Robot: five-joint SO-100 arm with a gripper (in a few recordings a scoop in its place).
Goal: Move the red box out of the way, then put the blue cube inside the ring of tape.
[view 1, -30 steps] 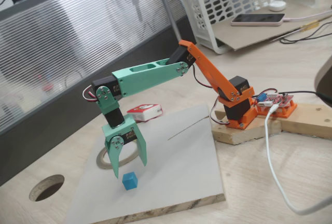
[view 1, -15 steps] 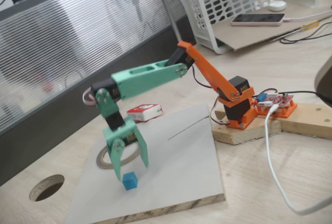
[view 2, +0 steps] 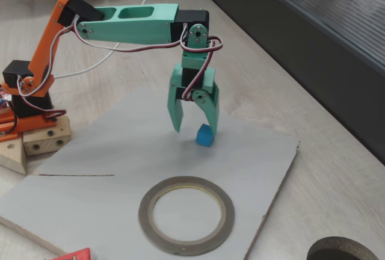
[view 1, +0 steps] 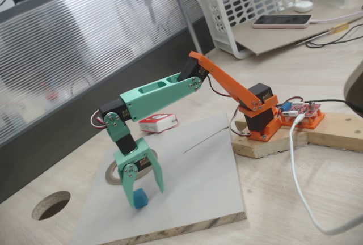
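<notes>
The tiny blue cube [view 1: 141, 199] [view 2: 205, 135] rests on the pale board [view 1: 198, 171]. My green gripper [view 1: 143, 194] [view 2: 194, 129] is open and points straight down, its fingertips low on either side of the cube, which sits close to one finger [view 2: 212, 121]. The ring of tape [view 2: 145, 212] lies flat on the board beside the gripper, and it is partly hidden behind the gripper [view 1: 113, 172] in a fixed view. Off the board's far edge lies the red box [view 1: 157, 122]; only its corner [view 2: 76, 253] shows at the bottom of a fixed view.
A round dark hole [view 1: 51, 205] [view 2: 343, 251] is cut in the wooden tabletop near the board's corner. The arm's orange base [view 1: 261, 117] stands on a wooden block beside a red circuit board [view 1: 303, 110] and a white cable [view 1: 295, 165]. A white basket [view 1: 255, 7] stands behind.
The arm has stretched forward and the gripper has come down, from hovering above the cube to straddling it at board level. The cube, ring and red box have stayed put.
</notes>
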